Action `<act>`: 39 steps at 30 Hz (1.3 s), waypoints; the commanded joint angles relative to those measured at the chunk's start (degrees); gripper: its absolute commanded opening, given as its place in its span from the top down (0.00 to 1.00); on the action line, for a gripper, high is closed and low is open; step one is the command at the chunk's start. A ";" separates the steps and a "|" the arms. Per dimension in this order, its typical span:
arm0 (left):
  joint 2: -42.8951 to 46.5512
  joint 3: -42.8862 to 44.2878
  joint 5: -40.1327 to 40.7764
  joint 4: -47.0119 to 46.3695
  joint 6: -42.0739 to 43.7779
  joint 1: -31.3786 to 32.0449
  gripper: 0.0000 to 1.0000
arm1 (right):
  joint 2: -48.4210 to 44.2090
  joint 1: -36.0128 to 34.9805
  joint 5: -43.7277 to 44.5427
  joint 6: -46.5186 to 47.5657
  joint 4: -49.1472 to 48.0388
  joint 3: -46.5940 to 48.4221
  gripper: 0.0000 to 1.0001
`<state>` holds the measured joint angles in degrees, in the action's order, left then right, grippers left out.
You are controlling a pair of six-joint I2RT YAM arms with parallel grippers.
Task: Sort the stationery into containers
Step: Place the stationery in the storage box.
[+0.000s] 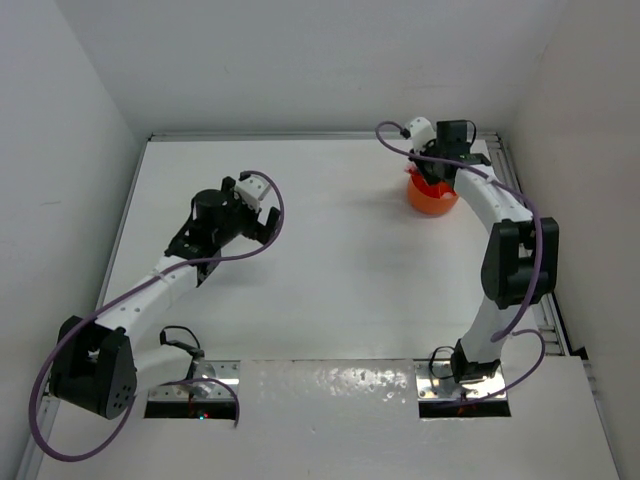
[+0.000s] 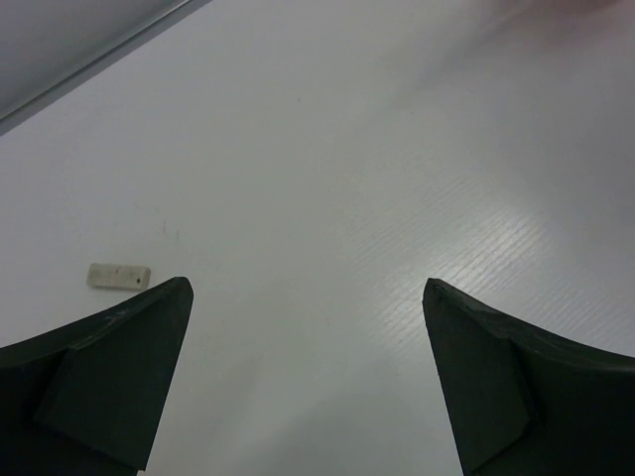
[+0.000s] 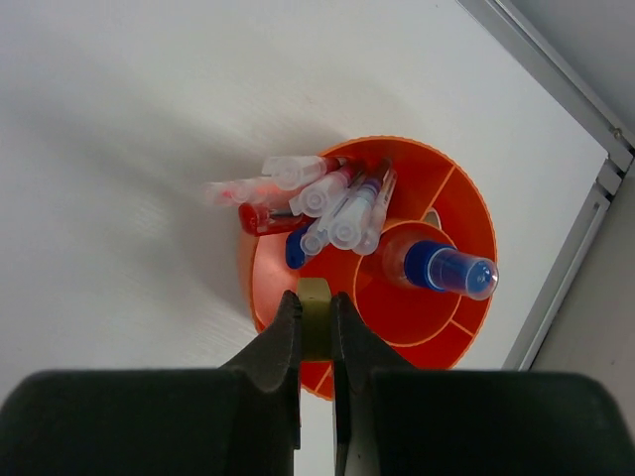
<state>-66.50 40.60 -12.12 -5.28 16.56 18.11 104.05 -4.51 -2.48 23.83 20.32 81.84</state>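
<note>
Reaching toward the far right corner of the worktop [image 1: 340,290], my right arm [image 1: 500,225] is stretched long, with its wrist tipped down over the orange tub [image 1: 432,198]. Through the right wrist camera I see the right jaws pressed onto a small beige block [image 3: 316,315], pinching it by its two sides. The block sits against the tub's near wall [image 3: 260,288], though I cannot tell how high above it.

Beyond the block, a bundle of pens [image 3: 337,203], some red and clear and some tipped blue, leans out of a left-hand compartment. A blue-capped bottle [image 3: 437,266] stands near the tub's middle.

My left arm [image 1: 160,285] angles out over the left centre of the worktop, well apart from the tub. The left jaws are spread wide and hold nothing. A pale little block [image 2: 118,275] lies flat on the worktop just outside the left finger [image 2: 109,377], not between the jaws.
</note>
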 commanded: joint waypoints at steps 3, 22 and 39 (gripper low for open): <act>0.14 -0.52 0.78 -4.48 -1.53 -1.06 0.00 | -0.07 0.21 1.25 2.62 -9.94 -4.22 1.00; 0.41 -0.87 1.05 -5.36 -2.23 -0.97 0.00 | 0.63 0.21 2.39 1.74 -13.02 -7.75 0.93; -4.84 3.51 11.32 0.16 -10.55 -5.44 0.00 | -7.80 0.29 3.54 -4.93 -11.44 -8.01 0.52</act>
<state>-67.77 40.45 -6.50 -7.22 12.43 16.29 100.71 -4.51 0.34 21.93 9.96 73.67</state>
